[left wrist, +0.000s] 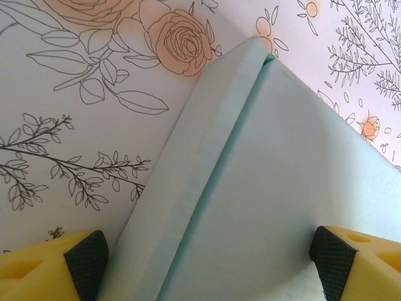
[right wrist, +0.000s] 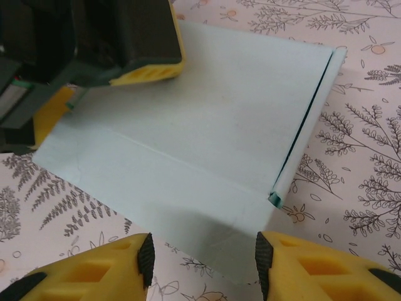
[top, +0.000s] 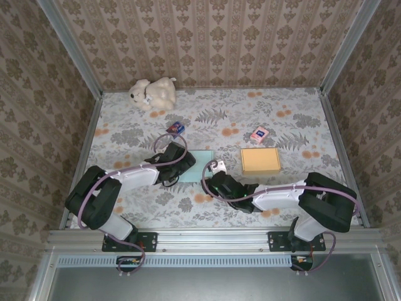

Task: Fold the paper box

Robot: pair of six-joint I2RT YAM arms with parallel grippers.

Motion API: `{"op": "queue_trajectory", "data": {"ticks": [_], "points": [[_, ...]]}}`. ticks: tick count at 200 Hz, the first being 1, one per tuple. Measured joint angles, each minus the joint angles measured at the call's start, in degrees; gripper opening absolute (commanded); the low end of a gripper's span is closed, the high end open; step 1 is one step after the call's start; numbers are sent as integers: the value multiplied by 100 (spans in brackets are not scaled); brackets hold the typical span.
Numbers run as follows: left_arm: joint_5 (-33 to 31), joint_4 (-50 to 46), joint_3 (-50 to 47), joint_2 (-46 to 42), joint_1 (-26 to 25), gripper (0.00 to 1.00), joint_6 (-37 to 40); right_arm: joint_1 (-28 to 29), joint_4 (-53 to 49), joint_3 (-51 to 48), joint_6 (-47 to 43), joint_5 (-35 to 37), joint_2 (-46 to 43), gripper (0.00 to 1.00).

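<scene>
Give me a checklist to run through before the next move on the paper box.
1. Paper box lying flat, partly folded up: ok.
2. Left gripper open, straddling the box's edge: ok.
3. Right gripper open at the box's near corner, nothing held: ok.
4. Grippers at opposite sides of the box, apart from each other: ok.
5. Left fingers touching the paper: cannot tell.
6. Orange box apart from the paper box: ok.

No legible text, paper box point(top: 202, 162) plain, blue packet point(top: 177, 127) and pink packet point(top: 259, 133) too small to read
</scene>
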Motion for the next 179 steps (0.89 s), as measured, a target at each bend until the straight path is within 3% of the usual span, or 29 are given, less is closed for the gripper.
{"op": "queue_trajectory", "data": {"ticks": [57,96,179], "points": [[44,-2,2,2,28,87,2,0,-490,369,20,-83,-52,51],[48,-7,7,2,31,87,2,-144,-660,538,157,-142,-42,60],[68,-4,7,2,31,90,2,-802,-363,378,675,-1182,509,60]]}}
